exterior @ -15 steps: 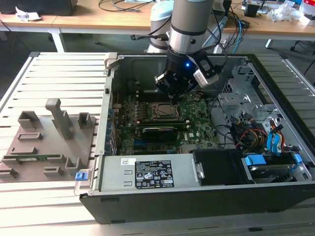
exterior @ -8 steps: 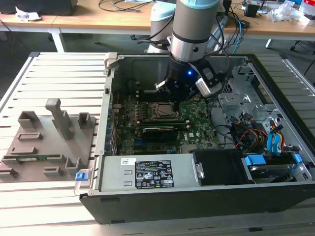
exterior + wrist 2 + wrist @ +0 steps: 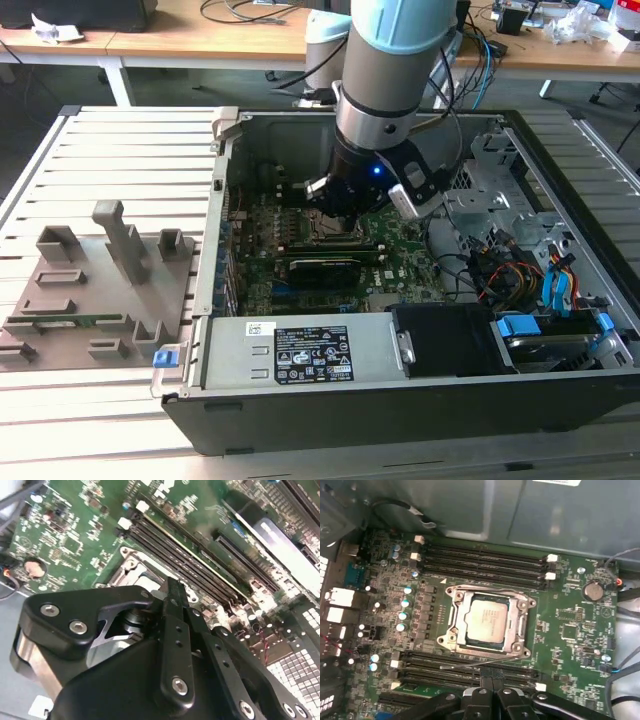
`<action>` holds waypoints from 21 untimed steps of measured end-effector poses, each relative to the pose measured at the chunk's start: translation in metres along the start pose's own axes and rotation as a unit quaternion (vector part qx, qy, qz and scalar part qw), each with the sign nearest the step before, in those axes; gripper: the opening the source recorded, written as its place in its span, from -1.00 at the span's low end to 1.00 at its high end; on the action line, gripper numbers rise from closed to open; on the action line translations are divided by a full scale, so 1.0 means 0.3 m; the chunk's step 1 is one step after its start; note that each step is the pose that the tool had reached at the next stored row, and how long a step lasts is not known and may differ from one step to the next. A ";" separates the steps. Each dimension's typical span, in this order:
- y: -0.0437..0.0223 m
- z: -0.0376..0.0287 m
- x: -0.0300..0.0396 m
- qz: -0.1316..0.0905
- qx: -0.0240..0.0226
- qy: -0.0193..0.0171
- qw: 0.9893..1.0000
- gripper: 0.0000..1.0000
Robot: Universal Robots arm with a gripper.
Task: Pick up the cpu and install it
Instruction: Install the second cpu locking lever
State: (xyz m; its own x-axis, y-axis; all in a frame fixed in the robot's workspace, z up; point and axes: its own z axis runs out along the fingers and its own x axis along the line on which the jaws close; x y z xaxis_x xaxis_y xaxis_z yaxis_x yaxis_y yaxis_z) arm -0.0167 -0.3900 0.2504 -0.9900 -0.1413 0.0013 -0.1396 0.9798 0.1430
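The cpu [image 3: 487,620], a silver-grey square chip, lies flat in the motherboard socket [image 3: 451,625] with the metal frame around it. In the first wrist view my gripper [image 3: 492,681] hangs above the board, beside the socket and near the memory slots. Its two dark fingers are pressed together, shut, with nothing between them. The second wrist view shows the fingertips [image 3: 174,587] over the socket's edge [image 3: 131,565], hiding most of the chip. In the exterior view my gripper [image 3: 337,215] is down inside the open computer case [image 3: 225,260], over the green motherboard [image 3: 400,240].
A grey plastic tray [image 3: 90,290] with slots and upright posts lies on the slatted table at the exterior view's left. Inside the case are memory slots [image 3: 485,560], a black card [image 3: 330,270], loose cables [image 3: 500,270] and a drive cage [image 3: 500,190]. The case walls stand close around the arm.
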 end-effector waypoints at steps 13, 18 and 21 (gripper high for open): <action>0.002 0.087 0.076 0.000 0.000 0.000 1.000 -0.79; 0.003 0.122 0.106 0.000 -0.001 0.000 1.000 -0.79; 0.016 0.143 0.132 0.000 -0.001 0.000 1.000 -0.79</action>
State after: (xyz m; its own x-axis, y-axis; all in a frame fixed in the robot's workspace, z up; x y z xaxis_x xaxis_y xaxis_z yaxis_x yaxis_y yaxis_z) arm -0.0574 -0.3849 0.2087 -0.9899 -0.1419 0.0009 -0.1402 0.9793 0.1457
